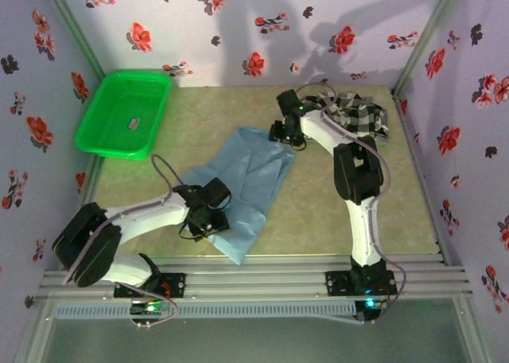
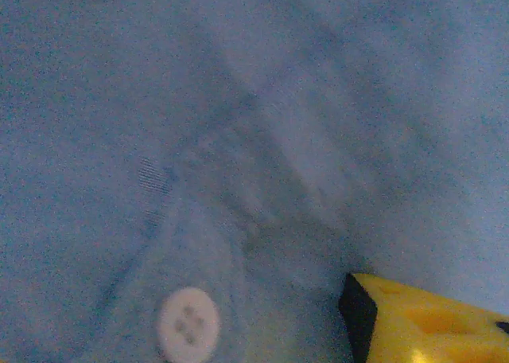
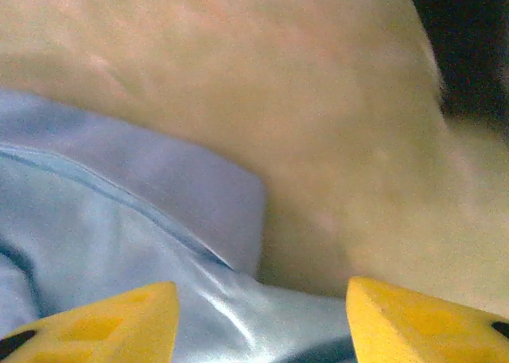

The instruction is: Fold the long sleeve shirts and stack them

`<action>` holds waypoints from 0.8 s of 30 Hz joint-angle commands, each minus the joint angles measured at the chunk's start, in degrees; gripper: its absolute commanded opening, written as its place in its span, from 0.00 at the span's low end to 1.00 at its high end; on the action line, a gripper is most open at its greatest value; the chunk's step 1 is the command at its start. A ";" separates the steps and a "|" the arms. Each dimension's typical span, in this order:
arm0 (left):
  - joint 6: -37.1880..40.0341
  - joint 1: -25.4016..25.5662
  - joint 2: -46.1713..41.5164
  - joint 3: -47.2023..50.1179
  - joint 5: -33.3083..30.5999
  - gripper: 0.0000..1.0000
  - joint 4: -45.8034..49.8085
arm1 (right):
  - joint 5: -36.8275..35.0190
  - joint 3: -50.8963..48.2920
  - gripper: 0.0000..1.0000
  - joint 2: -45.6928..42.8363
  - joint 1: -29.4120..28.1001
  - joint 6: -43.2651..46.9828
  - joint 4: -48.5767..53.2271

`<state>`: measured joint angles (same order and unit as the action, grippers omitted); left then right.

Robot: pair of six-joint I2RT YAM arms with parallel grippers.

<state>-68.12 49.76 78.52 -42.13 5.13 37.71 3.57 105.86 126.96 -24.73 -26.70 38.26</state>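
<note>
A: Starting with the light blue shirt (image 1: 250, 180): lying where?
B: Spread across the middle of the bench (image 1: 342, 220), creased and partly doubled over, running from the far centre down toward the near rail.
A: And the checked shirt (image 1: 358, 116)?
B: Bunched in the far right corner, close under the flowered wall (image 1: 238, 21), near the blue one's far edge. Hard to say whether touching, with the right arm (image 1: 358, 196) crossing in front.
A: Stacked?
B: Not yet. Lying as two separate heaps.
A: Left jaws, then?
B: Seen from above, down over the near part of the blue shirt, at the end of the left arm (image 1: 143, 220) bent low along the near edge. From the left wrist, pressed close to blue cloth, with a white four-hole button (image 2: 188, 325) at the bottom and a single yellow fingertip (image 2: 413, 323) at the lower right. Released.
A: Right jaws?
B: Poised at the blue shirt's far corner, beside the checked heap. From the right wrist, released: two yellow fingertips (image 3: 95, 323) standing well apart, with a folded edge of blue cloth below and between, and bare bench beyond.
A: Grasping anything?
B: Nothing pinched, as far as visible.
A: Further out?
B: Coming to a green plastic basket (image 1: 123, 112) in the far left corner, well apart from both shirts
</note>
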 commanded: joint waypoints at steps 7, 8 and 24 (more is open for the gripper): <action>6.09 -6.63 -14.16 -15.99 0.15 0.94 22.67 | 1.67 -11.08 0.78 -18.04 0.12 4.21 6.93; 8.73 -9.02 -14.42 -17.19 -0.27 0.95 24.16 | 2.32 -14.54 0.79 -21.20 0.04 2.26 6.82; 39.55 -38.07 -1.99 -14.38 -2.03 0.91 12.96 | 10.91 -55.81 0.83 -40.68 -25.12 -34.23 -18.17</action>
<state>-36.23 12.80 74.17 -56.38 2.96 55.88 14.74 51.51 84.95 -48.27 -53.52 28.14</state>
